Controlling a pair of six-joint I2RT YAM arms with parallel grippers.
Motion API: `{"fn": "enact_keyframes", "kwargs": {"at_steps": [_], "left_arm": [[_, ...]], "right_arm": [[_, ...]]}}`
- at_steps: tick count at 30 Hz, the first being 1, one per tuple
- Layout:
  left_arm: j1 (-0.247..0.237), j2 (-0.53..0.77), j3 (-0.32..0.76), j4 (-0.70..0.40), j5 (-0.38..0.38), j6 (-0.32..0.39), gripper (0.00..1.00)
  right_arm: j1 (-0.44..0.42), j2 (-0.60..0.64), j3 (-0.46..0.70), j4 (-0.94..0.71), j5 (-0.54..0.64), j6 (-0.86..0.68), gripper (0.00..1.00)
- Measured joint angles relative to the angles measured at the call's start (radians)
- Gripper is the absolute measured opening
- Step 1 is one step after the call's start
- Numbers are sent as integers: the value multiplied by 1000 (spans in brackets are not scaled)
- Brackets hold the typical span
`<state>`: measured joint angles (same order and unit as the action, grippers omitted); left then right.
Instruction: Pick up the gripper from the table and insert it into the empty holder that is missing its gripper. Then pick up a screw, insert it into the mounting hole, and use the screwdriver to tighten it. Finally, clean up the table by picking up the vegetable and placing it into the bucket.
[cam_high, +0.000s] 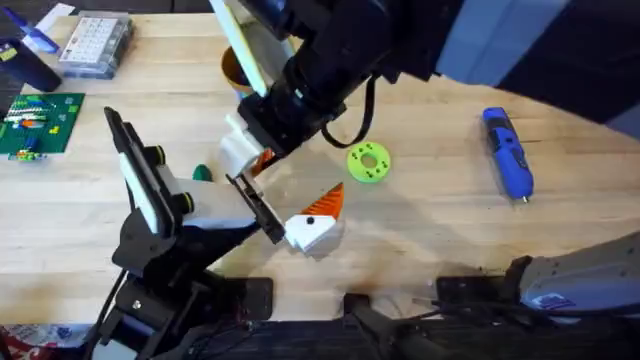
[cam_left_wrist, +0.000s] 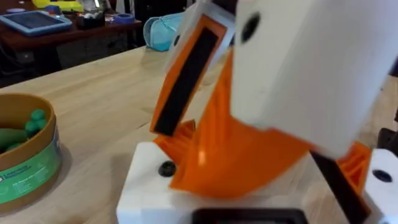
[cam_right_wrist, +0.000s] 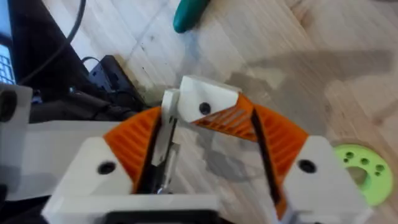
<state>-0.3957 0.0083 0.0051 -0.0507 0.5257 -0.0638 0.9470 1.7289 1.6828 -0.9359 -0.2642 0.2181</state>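
Note:
My right arm reaches across the table, and my right gripper (cam_high: 250, 155) (cam_right_wrist: 205, 134) is shut on the gripper (cam_high: 240, 150) (cam_right_wrist: 202, 102), a white block with an orange wedge. It holds that block at the far end of the black holder bar (cam_high: 258, 208). My left gripper (cam_high: 228, 208) (cam_left_wrist: 249, 186) is wide open, and that bar is part of it. The bar's near end carries a like white-and-orange piece (cam_high: 315, 225). The dark-green vegetable (cam_high: 202, 172) (cam_right_wrist: 186, 15) lies on the table left of the bar. The blue screwdriver (cam_high: 508, 152) lies at the far right. The yellow bucket (cam_high: 232, 68) (cam_left_wrist: 28, 155) stands behind my right arm and has green pieces in it.
A lime-green ring (cam_high: 368, 162) (cam_right_wrist: 364, 168) lies right of the bar. A clear parts box (cam_high: 95, 45) and a green circuit board (cam_high: 38, 122) sit at the back left. Bare wood lies between the ring and the screwdriver.

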Motion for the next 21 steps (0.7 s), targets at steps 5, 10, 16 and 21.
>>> {"fn": "enact_keyframes", "kwargs": {"at_steps": [5,10,16,21], "left_arm": [[0,5,0,-1,1,-5,990],[0,4,0,1,2,-2,990],[0,5,0,1,2,4,990],[0,4,0,1,2,4,990]], "right_arm": [[-4,0,2,5,-7,-2,994],[-31,-11,2,-7,-15,-2,994],[-111,-76,2,-22,-14,-2,995],[-175,-154,2,-23,-13,-2,995]]}}
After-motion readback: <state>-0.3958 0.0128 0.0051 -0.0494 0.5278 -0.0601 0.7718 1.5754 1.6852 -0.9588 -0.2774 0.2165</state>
